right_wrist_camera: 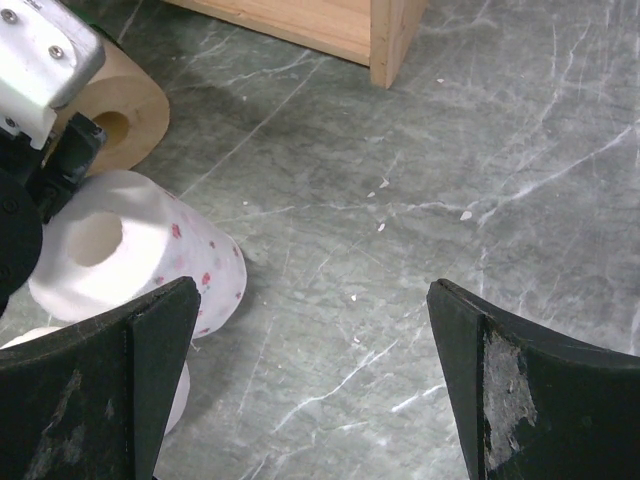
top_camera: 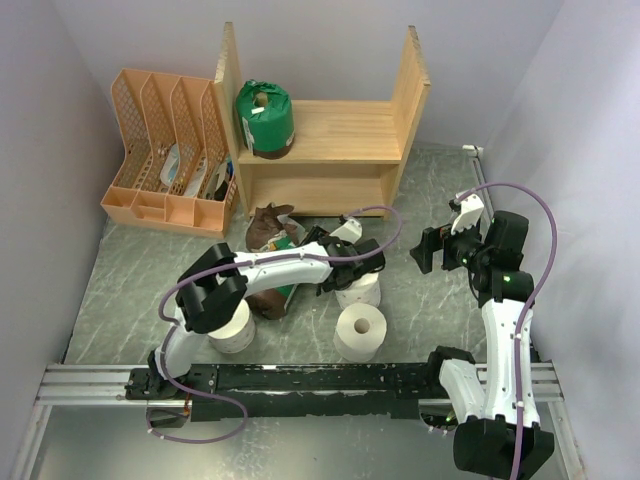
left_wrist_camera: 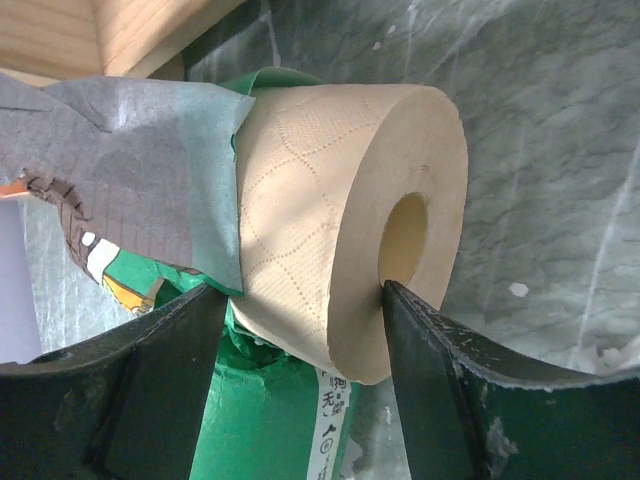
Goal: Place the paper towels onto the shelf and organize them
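- Orange file rack [top_camera: 165,150]: set at the far left of the counter [top_camera: 120,290], just beside the shelf [top_camera: 340,140].
- Green-wrapped roll [top_camera: 265,118]: placed on the shelf's upper board, against the left panel.
- Brown-wrapped roll [top_camera: 268,226]: laid on the counter before the shelf.
- Bare white roll [top_camera: 235,330]: stood near the left arm's base.
- Left pincer [left_wrist_camera: 300,290]: jaws are spread either side of a cream roll [left_wrist_camera: 340,200]. Whether it is clamped cannot be told.
- Dotted white roll [right_wrist_camera: 130,260], plain roll [top_camera: 360,332]: set mid-counter.
- Right pincer [right_wrist_camera: 310,290]: held wide open above the counter.
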Controlling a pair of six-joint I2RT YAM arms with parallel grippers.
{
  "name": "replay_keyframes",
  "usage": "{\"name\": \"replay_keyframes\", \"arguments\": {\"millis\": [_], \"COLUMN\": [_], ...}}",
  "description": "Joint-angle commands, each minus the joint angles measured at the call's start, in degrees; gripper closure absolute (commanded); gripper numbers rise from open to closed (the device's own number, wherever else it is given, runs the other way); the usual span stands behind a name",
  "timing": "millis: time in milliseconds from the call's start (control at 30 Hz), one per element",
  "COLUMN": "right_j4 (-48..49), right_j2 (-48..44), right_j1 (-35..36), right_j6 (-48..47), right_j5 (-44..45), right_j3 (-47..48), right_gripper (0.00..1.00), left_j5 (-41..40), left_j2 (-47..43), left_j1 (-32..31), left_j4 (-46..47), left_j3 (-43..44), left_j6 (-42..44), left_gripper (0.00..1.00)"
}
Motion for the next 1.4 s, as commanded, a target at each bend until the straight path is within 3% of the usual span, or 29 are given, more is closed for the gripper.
{"name": "replay_keyframes", "arguments": {"millis": [0, 267, 467, 500, 567, 600, 967, 1367], "right_j4": [0.4, 0.6, 0.7, 0.7, 0.7, 0.7, 0.7, 0.6], "right_j2": [-0.8, -0.8, -0.9, -1.0, -1.0, -1.0, -1.1, -1.1], "right_j1": [0.2, 0.2, 0.2, 0.2, 0.2, 0.2, 0.2, 0.2], "right_j6": [0.0, 0.1, 0.4, 0.3, 0.3, 0.4, 0.2, 0.2], "right_j5": [0.0, 0.3, 0.6, 0.6, 0.6, 0.7, 0.5, 0.4], "right_j3": [0.3, 0.2, 0.2, 0.3, 0.2, 0.3, 0.3, 0.3], "right_gripper": [0.00, 0.00, 0.00, 0.00, 0.00, 0.00, 0.00, 0.00], "left_j5": [3.8, 3.0, 3.0, 3.0, 1.6, 1.0, 2.2, 14.5], "left_j2": [-0.5, -0.7, -1.4, -1.7, -2.2, -2.3, -6.2, -16.1], "left_j1": [1.5, 2.1, 2.1, 2.1, 2.1, 2.1, 1.6, 1.6], "left_j4": [4.9, 4.3, 4.7, 4.9, 4.4, 3.6, -1.2, -6.7], "left_j3": [-5.4, -5.8, -5.3, -5.4, -4.7, -4.3, 1.2, 21.7], "left_j6": [0.8, 1.5, 2.6, 3.0, 2.4, 2.0, 2.7, 8.0], "left_gripper": [0.24, 0.26, 0.38, 0.42, 0.80, 0.84, 0.87, 0.87]}}
